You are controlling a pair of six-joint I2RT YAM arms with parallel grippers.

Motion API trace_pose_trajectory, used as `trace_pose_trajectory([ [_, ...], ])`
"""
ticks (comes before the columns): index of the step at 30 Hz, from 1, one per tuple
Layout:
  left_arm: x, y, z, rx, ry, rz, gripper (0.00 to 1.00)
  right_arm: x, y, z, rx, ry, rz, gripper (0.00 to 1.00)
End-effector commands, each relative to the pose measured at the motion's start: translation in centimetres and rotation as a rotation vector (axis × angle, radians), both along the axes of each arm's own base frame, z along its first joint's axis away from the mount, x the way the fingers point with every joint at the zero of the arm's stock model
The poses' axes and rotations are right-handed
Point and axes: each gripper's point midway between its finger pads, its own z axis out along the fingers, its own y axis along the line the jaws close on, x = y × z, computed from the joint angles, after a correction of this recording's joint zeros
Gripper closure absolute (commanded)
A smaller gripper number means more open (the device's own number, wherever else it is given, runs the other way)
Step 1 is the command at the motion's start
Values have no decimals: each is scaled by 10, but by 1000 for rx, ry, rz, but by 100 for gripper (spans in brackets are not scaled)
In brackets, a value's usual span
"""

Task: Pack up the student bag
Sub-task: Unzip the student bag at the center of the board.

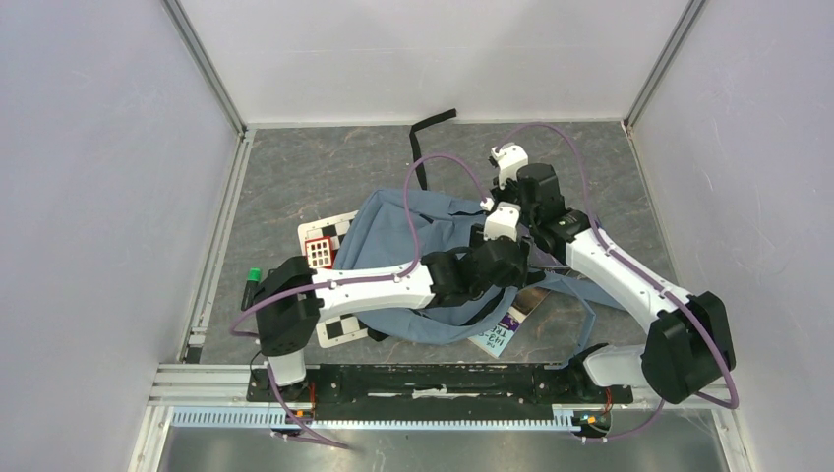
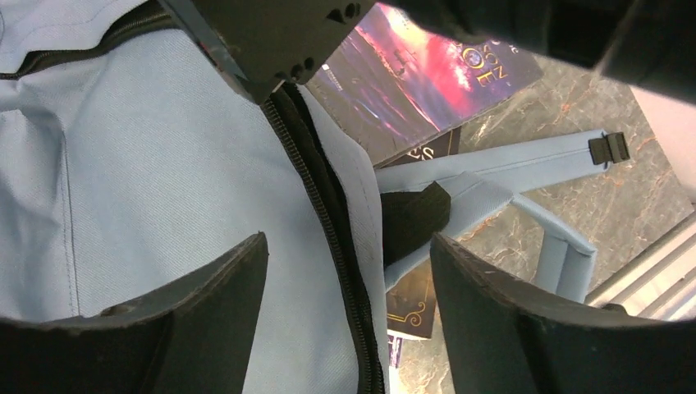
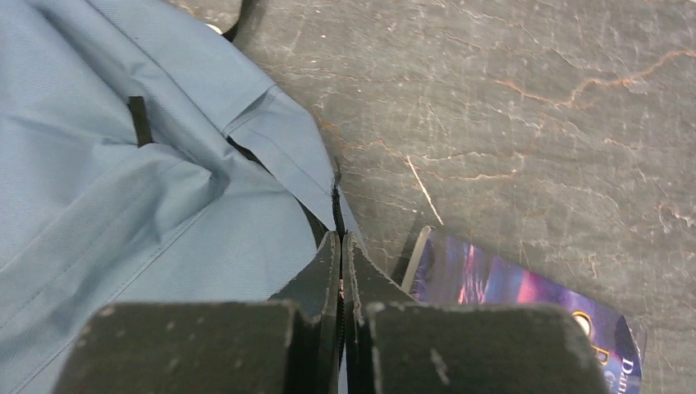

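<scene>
Robot lab test cell. Boxed in by plain white panels on left, far and right sides, held in aluminium corner posts. Dark marble-look tabletop. Slotted aluminium rail along near edge, two white-and-black robot arms bolted there: left arm, right arm. Purple cables looped along arms. Checkerboard calibration board lying left of centre.

- Book: title half hidden up top, only scraps of letters; its lower part is tucked under the student bag.
- Checked card: mostly buried under the left arm and the bag.
- Right pincer: tips pressed together at the zip. Fabric caught or not, can't tell.
- Green-topped thing: too tiny to name.
</scene>
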Motion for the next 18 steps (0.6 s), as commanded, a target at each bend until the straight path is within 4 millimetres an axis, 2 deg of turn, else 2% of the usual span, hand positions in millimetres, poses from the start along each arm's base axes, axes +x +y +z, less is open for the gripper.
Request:
trace_pose_trajectory([
  [1, 1, -9, -7, 25, 26, 13, 41, 8, 6, 42, 46, -100, 23, 100],
  [2, 1, -9, -9, 28, 29, 11, 58, 8, 7, 42, 43, -101, 30, 100],
  [4, -2, -12, -9, 28, 25, -11, 80, 10, 7, 39, 30, -95, 45, 100],
  [7, -9, -13, -7, 50, -10, -61, 98, 18, 6, 33, 8, -68, 53, 100],
  [13, -26, -11, -1, 57, -82, -155, 98, 34, 16, 14, -6, -10, 132, 100],
  [18, -39, -15, 5, 69, -137, -283, 98, 45, 46, 1, -16, 41, 303, 100],
])
